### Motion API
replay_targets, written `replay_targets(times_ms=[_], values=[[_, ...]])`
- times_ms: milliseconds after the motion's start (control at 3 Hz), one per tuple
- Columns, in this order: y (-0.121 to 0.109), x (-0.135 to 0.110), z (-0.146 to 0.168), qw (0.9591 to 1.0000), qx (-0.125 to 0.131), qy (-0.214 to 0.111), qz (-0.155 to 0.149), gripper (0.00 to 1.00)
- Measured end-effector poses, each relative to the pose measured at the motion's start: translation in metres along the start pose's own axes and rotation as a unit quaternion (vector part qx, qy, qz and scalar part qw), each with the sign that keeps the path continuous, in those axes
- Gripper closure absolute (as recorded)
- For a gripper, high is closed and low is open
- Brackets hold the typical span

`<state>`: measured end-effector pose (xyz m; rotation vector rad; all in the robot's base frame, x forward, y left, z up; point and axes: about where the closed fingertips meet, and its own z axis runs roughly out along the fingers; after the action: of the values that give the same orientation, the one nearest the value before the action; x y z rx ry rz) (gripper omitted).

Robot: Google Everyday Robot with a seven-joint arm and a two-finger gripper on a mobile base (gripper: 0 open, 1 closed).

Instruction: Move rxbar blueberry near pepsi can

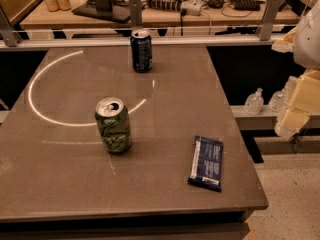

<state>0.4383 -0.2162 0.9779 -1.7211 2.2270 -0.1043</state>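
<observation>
Pale cream gripper (294, 120) hangs off the grey-brown table (60, 184) at its right side, grip state unreadable; flat navy wrapped rxbar blueberry (206, 163) lies near, lower-right; upright dark-blue silver-topped pepsi can (141, 50) stands far upper-left.

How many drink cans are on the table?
2: the pepsi can at the far edge, the green can nearer, left of centre. The gripper hangs at the view's right edge.
</observation>
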Motion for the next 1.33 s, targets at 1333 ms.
replay_targets(times_ms=[1333], values=[[0.045,-0.023,0.002,0.9645,-0.098,-0.018,-0.245,0.0]])
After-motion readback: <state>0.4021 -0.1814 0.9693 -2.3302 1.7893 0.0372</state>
